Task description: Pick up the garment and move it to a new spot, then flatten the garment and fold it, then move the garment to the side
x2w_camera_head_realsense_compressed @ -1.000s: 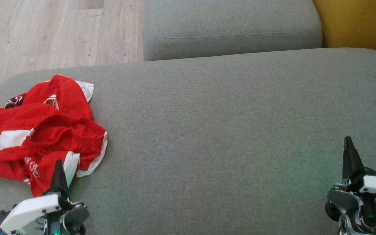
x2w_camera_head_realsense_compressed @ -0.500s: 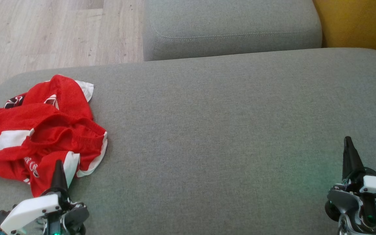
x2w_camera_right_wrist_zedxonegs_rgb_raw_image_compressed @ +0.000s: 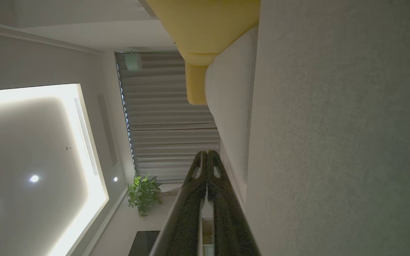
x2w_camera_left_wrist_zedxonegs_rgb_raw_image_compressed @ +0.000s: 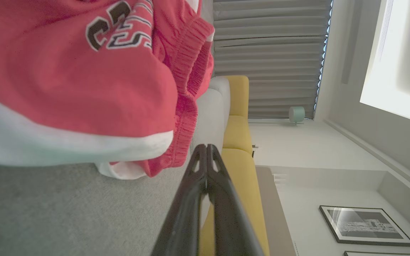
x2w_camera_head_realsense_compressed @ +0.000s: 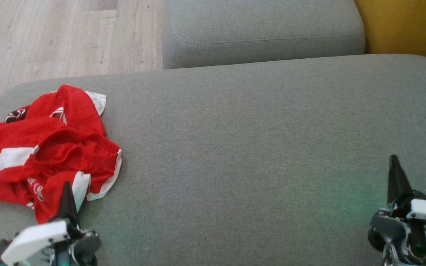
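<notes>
Garment (x2w_camera_head_realsense_compressed: 46, 147): red fabric with white bands and dark lettering, crumpled in a loose heap at about 9 o'clock in the head view. It lies on the left end of the grey cushion, and a white-edged flap sticks out toward 1 o'clock.
Number print (x2w_camera_left_wrist_zedxonegs_rgb_raw_image_compressed: 119, 25): dark outlined figures on the red cloth, at 11 o'clock in the left wrist view.
Left gripper (x2w_camera_head_realsense_compressed: 66, 186): at 7 o'clock in the head view, with its two dark fingers pressed together into a single point and nothing caught between them. Its tip overlaps the garment's near hem from above. In the left wrist view it sits just beside the ribbed red edge, and whether it touches cannot be told.
Wood floor (x2w_camera_head_realsense_compressed: 50, 37): pale planks at 11 o'clock, beyond the cushion's rounded corner.
Grey cushion (x2w_camera_head_realsense_compressed: 235, 147): a broad woven surface spanning the middle, from the garment's edge across to the right gripper.
Second cushion (x2w_camera_head_realsense_compressed: 261, 29): the same grey with a stitched seam, at 12 o'clock, butted against the far edge of the first.
Yellow upholstery (x2w_camera_head_realsense_compressed: 405, 26): at 1 o'clock, behind both cushions.
Right gripper (x2w_camera_head_realsense_compressed: 394, 160): at 4 o'clock, fingers closed tip to tip and holding nothing, over the cushion and well apart from the garment.
Potted plant (x2w_camera_right_wrist_zedxonegs_rgb_raw_image_compressed: 142, 193): green leaves at 8 o'clock in the right wrist view, beside that gripper's closed fingers.
</notes>
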Robot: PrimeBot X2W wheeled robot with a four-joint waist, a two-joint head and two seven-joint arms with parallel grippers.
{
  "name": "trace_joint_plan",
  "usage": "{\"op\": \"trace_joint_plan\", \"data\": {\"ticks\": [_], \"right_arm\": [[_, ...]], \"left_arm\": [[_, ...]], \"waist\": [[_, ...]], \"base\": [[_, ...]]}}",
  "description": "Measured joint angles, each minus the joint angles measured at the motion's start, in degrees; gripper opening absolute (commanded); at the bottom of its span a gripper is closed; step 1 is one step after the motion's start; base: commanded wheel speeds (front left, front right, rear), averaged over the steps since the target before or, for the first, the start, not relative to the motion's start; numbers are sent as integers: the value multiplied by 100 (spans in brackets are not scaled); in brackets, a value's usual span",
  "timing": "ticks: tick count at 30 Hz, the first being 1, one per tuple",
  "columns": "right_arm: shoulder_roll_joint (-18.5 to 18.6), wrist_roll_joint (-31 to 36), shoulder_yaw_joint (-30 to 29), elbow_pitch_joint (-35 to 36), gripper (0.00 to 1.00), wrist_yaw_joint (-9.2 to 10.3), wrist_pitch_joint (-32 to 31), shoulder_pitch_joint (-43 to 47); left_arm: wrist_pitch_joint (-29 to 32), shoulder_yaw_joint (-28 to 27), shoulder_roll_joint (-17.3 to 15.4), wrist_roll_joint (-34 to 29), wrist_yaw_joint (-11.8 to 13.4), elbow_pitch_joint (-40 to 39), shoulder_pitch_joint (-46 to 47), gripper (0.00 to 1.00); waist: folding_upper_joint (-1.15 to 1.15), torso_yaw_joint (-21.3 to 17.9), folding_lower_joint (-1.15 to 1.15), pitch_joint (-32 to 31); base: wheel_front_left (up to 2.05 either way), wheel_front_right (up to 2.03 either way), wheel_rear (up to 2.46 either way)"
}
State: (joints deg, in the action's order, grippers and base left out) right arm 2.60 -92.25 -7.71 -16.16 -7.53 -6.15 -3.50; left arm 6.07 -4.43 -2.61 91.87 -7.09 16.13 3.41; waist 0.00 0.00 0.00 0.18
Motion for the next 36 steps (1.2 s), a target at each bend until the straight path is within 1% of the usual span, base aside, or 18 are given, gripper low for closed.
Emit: {"op": "trace_joint_plan", "data": {"ticks": [5, 9, 12, 16, 26, 32, 33, 36], "right_arm": [[-33, 0, 14, -428, 100, 0, 1, 279], [-38, 0, 58, -497, 100, 0, 10, 439], [-38, 2, 160, -477, 100, 0, 62, 387], [-38, 178, 226, -477, 100, 0, 153, 385], [-38, 1110, 345, -380, 100, 0, 325, 383], [-38, 1703, 476, -301, 100, 0, 415, 382], [-38, 1882, 508, -280, 100, 0, 441, 382], [-38, 2134, 572, -232, 100, 0, 488, 382]], "left_arm": [[-3, 60, 14, -2, 4, 409, -255, 100], [-35, 69, 26, -10, 5, 475, -419, 100], [-69, 76, 26, -25, 5, 449, -384, 100], [-165, 76, 26, -247, 5, 399, -383, 100], [-322, 71, 27, -1083, 12, 191, -387, 100], [-420, 108, 29, -1595, 157, 47, -391, 100], [-456, 134, 29, -1729, 164, 11, -392, 100], [-495, 190, 27, -1968, 205, -38, -398, 100]], "waist": [[0, 0, 0, 1], [0, -1, 0, -1], [0, 0, 0, -5], [0, 2, 1, -11], [0, -6, 1, -26], [0, -13, 0, -42], [0, -13, 1, -50], [0, -11, 0, -61]], "base": [[0, 0, 0], [0, 0, 0], [0, 0, 0], [0, 0, 0], [0, 0, 0], [0, 0, 0], [0, 0, 0], [0, 0, 0]]}}
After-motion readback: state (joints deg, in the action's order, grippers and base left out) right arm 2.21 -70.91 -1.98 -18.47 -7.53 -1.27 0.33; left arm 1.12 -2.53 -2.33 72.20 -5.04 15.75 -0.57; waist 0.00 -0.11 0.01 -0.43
